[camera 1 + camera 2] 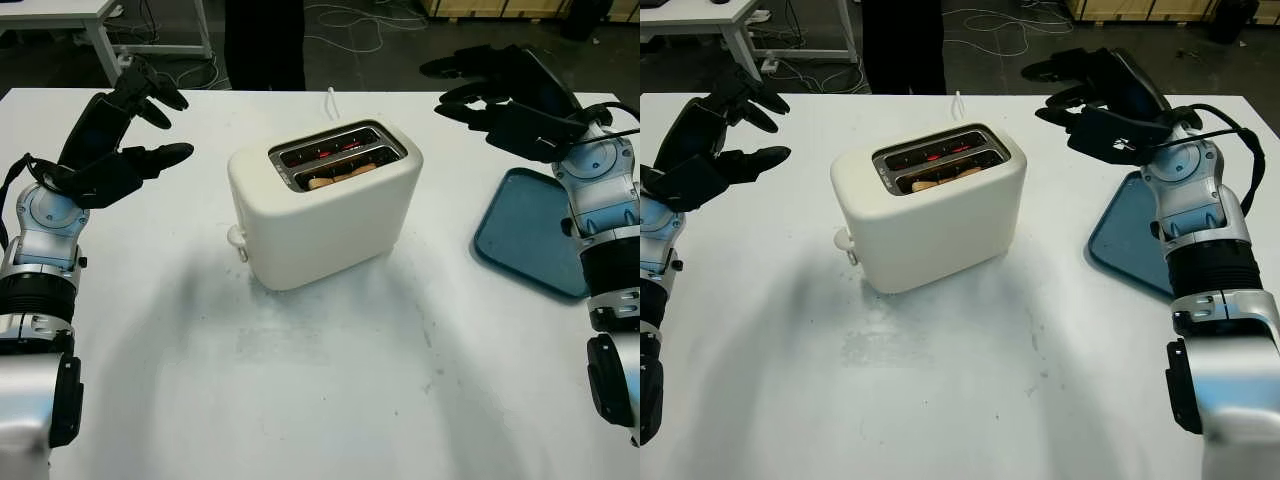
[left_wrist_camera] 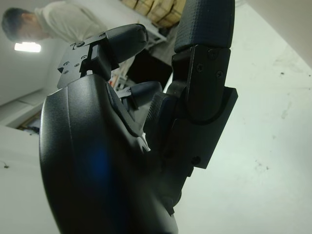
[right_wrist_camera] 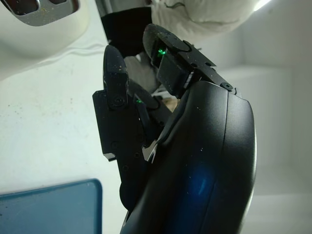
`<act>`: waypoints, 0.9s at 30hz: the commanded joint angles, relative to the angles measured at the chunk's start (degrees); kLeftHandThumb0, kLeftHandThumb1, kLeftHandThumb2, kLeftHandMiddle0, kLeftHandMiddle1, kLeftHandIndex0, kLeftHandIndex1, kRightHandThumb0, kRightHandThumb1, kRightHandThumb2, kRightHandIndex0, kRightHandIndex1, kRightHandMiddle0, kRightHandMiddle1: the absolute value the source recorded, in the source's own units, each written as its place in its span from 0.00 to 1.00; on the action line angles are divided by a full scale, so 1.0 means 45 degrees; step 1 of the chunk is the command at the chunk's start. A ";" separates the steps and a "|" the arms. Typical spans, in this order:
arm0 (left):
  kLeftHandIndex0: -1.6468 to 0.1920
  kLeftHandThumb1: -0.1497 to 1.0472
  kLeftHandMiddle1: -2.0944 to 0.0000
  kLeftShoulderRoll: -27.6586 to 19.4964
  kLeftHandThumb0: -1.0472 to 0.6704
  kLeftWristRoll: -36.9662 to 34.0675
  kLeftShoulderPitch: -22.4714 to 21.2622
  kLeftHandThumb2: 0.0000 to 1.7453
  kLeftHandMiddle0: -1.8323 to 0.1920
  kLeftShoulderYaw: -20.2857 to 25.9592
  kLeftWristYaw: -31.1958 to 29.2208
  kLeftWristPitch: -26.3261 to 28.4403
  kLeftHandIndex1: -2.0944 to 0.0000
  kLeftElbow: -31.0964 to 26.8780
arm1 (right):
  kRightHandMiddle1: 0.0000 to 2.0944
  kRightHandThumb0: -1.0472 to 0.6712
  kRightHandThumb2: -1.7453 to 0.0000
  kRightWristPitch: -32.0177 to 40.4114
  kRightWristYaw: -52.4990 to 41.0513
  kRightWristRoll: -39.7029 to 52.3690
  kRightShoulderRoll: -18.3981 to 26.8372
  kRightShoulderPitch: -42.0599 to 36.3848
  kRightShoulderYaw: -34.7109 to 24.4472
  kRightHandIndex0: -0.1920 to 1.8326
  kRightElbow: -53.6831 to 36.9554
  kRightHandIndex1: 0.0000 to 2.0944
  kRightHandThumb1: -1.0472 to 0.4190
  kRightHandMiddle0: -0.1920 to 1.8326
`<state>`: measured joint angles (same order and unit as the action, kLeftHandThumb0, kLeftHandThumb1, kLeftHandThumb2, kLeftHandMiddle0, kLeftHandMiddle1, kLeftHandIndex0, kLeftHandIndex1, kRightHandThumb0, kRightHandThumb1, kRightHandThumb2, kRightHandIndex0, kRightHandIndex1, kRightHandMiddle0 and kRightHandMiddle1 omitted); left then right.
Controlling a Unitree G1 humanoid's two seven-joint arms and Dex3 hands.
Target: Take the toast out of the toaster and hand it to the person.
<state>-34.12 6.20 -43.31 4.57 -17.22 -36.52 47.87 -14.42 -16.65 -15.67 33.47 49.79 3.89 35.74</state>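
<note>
A cream two-slot toaster (image 1: 320, 205) stands in the middle of the white table. A slice of toast (image 1: 340, 175) sits low in its near slot, and the far slot glows red inside. My left hand (image 1: 140, 125) hangs open above the table to the toaster's left, holding nothing. Over at the toaster's far right, my right hand (image 1: 490, 95) is raised and open above the table's back edge. A person in dark trousers (image 1: 265, 45) stands behind the table, past the toaster.
A blue tray (image 1: 530, 235) lies on the table at the right, under my right forearm. The toaster's lever knob (image 1: 237, 238) sticks out at its near left end. A white cord (image 1: 331, 100) runs off the back edge. A white desk (image 1: 90, 20) and floor cables are beyond.
</note>
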 commanded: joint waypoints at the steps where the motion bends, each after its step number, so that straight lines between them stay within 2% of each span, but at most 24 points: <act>1: 0.89 0.89 0.20 -0.0021 0.00 -0.0143 -0.0190 0.19 0.91 0.0022 -0.0065 -0.0050 0.26 -0.0054 | 0.00 0.41 0.87 -0.0320 0.0050 0.0068 -0.0010 -0.0015 -0.0018 0.56 0.0152 0.02 0.09 0.46; 27: 0.88 0.89 0.21 0.0195 0.00 -0.0327 -0.0289 0.18 0.89 -0.0062 -0.0229 0.0134 0.27 0.0030 | 0.00 0.40 0.86 -0.0707 -0.0081 0.0238 0.0107 -0.0275 -0.0097 0.56 0.0131 0.01 0.09 0.46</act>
<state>-33.50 4.94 -43.46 4.56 -18.26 -36.41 47.99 -16.41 -16.66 -15.32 33.49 49.16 3.92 36.28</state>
